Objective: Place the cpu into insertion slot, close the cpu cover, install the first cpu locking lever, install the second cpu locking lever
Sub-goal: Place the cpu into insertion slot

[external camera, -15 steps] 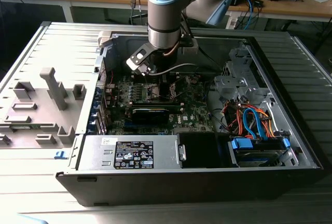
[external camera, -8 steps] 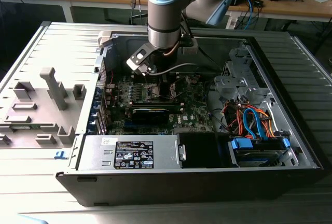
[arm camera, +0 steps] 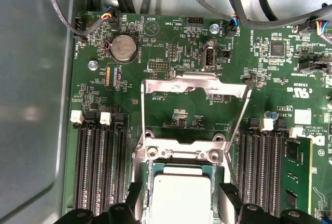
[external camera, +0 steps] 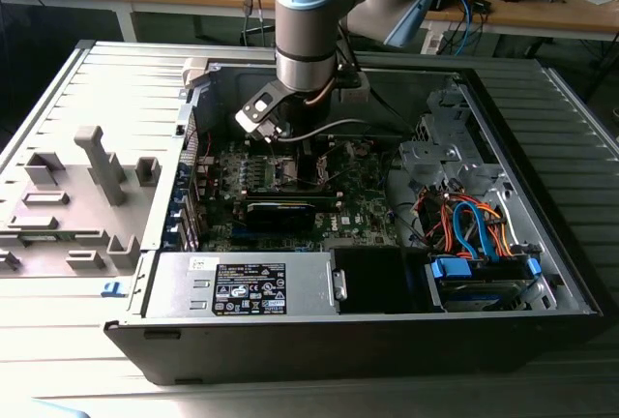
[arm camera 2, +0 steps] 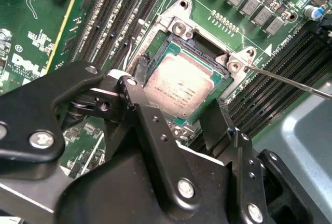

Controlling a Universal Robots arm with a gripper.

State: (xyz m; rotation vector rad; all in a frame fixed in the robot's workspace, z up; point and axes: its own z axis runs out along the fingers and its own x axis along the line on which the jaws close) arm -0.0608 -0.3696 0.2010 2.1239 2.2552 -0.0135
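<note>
The gripper (arm camera: 179, 206) was found low over the board. Its fingers (arm camera: 228, 199) were spread and stood just beside two opposite edges of the cpu (arm camera 2: 181, 86). A narrow dark gap was seen on each side in the first wrist view, so nothing was judged to be pinched. The cpu was lying in the slot (arm camera 2: 206, 52), silver top up, with the slot's dark rim visible round it. Whether it was fully seated could not be told.

Beyond the cpu, a hinge bracket (arm camera: 181, 150) with two screws was noted. Beyond that, the cover (arm camera: 192, 84) was raised clear of the slot. In the second wrist view a thin rod (arm camera 2: 290, 81) was seen running out from one hinge screw; it was taken to be a locking lever, not latched. Memory slots (arm camera: 98, 167) were noted on both sides of the slot. In the exterior view the arm (external camera: 305, 12) was reaching down into the open case (external camera: 542, 118).

Placement was judged done; the cover and the levers were judged outstanding.

With so little gap, a cpu edge could be caught by a finger if the gripper were lifted off-line, and the chip tipped or dragged out. Contacts could be bent if the cover were pressed onto a tilted chip. The rod and the memory slots stood near the fingers and could be struck by a sideways move.
</note>
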